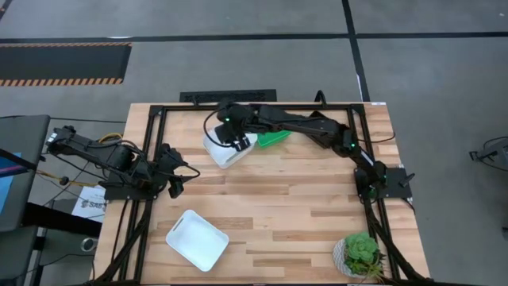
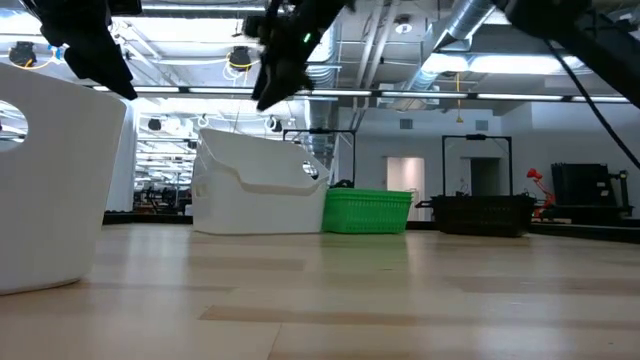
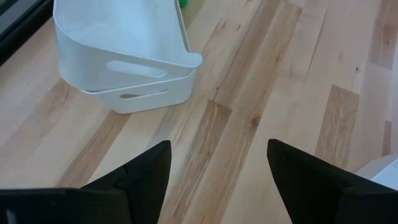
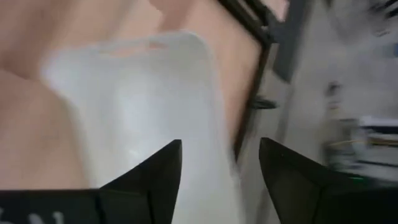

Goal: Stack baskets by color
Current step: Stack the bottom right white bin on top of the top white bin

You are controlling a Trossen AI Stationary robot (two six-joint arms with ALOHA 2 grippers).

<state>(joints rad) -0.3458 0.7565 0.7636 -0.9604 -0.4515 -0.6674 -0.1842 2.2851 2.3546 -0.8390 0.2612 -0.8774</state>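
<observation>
Fingers of the right gripper (image 4: 221, 180) stand spread, with nothing between them — they hang just above the white rounded-corner plastic baskets (image 1: 228, 149) at the far middle of the wooden worktop (image 1: 302, 206). In the left wrist view those are 2 white baskets, 1 nested inside the other (image 3: 124, 68), the upper one sitting a little askew rather than fully seated. The step in hand looks like the release after nesting the 2nd white basket; the right wrist view is blurred, so I cannot tell how close the fingers are to the rim.

A 3rd white basket (image 1: 197, 239) lies alone at the near left of the worktop, well apart from the pair. A bright green slotted plastic basket (image 1: 273, 139) sits just beside the white pair; in the low view a black slotted-wall basket (image 2: 480, 214) stands further along, apart from the green one. How many green or black ones are nested I cannot tell.

The left gripper (image 3: 217, 171) waits at the left edge of the worktop, its fingers spread and empty, pointed toward the white pair.

Next, judging by the layout, the right gripper should lift clear of the pair — then the lone white basket needs fetching and dropping squarely into the stack, ideally after the tilted one settles.
</observation>
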